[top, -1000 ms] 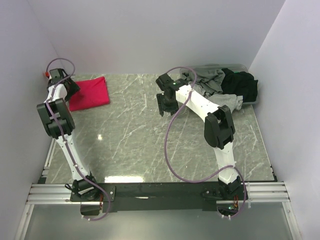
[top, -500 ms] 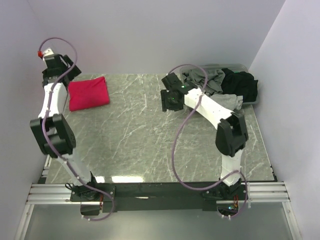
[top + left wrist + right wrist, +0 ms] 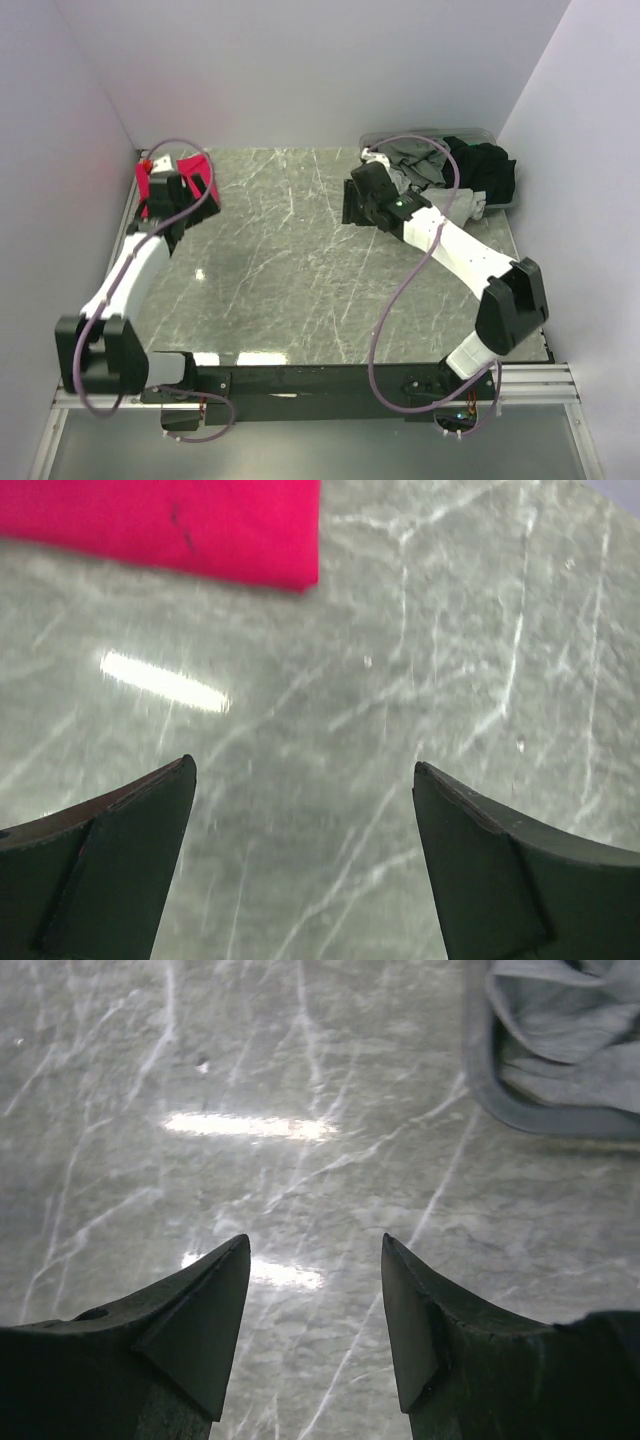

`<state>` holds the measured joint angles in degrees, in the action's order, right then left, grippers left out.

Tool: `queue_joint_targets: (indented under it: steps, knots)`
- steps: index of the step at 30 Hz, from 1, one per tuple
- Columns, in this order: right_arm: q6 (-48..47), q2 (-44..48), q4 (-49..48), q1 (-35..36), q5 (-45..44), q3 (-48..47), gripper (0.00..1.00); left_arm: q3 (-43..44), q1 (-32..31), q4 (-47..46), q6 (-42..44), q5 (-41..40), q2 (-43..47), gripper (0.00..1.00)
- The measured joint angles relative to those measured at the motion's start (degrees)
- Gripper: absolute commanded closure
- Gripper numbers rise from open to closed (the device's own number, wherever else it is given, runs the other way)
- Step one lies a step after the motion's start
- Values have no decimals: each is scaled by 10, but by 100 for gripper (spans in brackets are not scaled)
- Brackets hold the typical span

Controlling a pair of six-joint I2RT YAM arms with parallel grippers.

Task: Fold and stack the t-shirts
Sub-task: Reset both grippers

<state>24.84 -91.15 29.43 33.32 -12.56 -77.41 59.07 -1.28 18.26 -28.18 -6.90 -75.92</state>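
Left arm swung in from far-left wall; left gripper (image 3: 302, 768) now hangs by pinkish-red t-shirt (image 3: 160, 520) near far-left corner, fingers wide apart, empty, over bare desk (image 3: 420, 660). Right gripper (image 3: 315, 1240) shifted toward tub (image 3: 480, 1085) at far-right corner, jaws parted, empty. Grey t-shirts (image 3: 415, 160) and black t-shirt (image 3: 490, 165) heaped in tub, apparently unfolded.

Top external: high behind near edge, facing down over whole worktop (image 3: 300, 270). Left wrist: close, downward, far-left corner, sharing red t-shirt (image 3: 170, 525). Right wrist: close, downward, far-right corner, sharing tub (image 3: 530, 1120).
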Motion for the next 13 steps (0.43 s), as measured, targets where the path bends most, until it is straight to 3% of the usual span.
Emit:
queue_joint_targets:
  steps: [6,13]
  knots:
    - [6,88,-49,7,-80,89,38,-81,-10,-1,-15,-10,121,5]
    - [14,181,-87,12,-172,155,38,-109,-13,-1,-15,-25,148,4]
